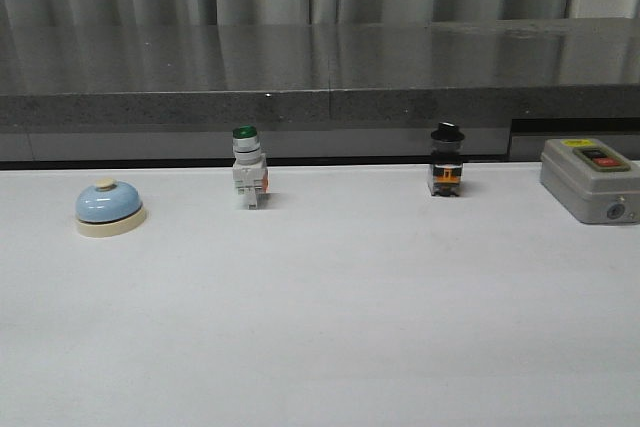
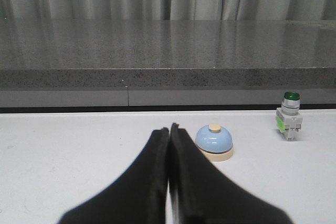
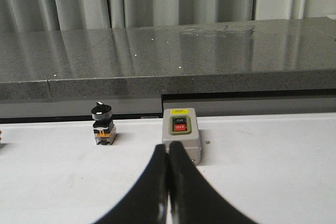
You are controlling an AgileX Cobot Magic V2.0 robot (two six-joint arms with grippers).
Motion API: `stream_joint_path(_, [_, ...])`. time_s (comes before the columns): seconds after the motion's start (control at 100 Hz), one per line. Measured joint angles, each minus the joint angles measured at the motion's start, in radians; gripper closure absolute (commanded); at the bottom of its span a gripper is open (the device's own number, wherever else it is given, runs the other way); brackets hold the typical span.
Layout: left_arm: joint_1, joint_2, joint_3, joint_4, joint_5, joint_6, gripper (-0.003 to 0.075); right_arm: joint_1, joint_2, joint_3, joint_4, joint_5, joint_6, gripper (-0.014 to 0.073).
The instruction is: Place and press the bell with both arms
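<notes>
The light-blue bell (image 1: 109,206) with its cream base and cream button stands upright on the white table at the far left. It also shows in the left wrist view (image 2: 214,141), just beyond and beside my left gripper (image 2: 169,129), which is shut and empty and does not touch it. My right gripper (image 3: 168,148) is shut and empty, its tips in front of the grey button box (image 3: 180,132). Neither arm shows in the front view.
A green-capped white push-button switch (image 1: 248,168) stands at the back left of centre. A black-knobbed switch (image 1: 446,160) stands at the back right of centre. The grey box with red and black buttons (image 1: 590,179) sits at the far right. A dark stone ledge (image 1: 320,77) runs behind the table.
</notes>
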Motion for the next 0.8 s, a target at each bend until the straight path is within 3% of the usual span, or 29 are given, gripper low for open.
stream_joint_path(0.48, [0.0, 0.0, 0.0, 0.0, -0.035, 0.0, 0.0741, 0.0, 0.0, 0.0, 0.0, 0.0, 0.0, 0.0654])
stream_joint_path(0.8, [0.0, 0.103, -0.142, -0.006, 0.079, -0.002, 0.0741, 0.0, 0.0, 0.0, 0.0, 0.0, 0.0, 0.0654])
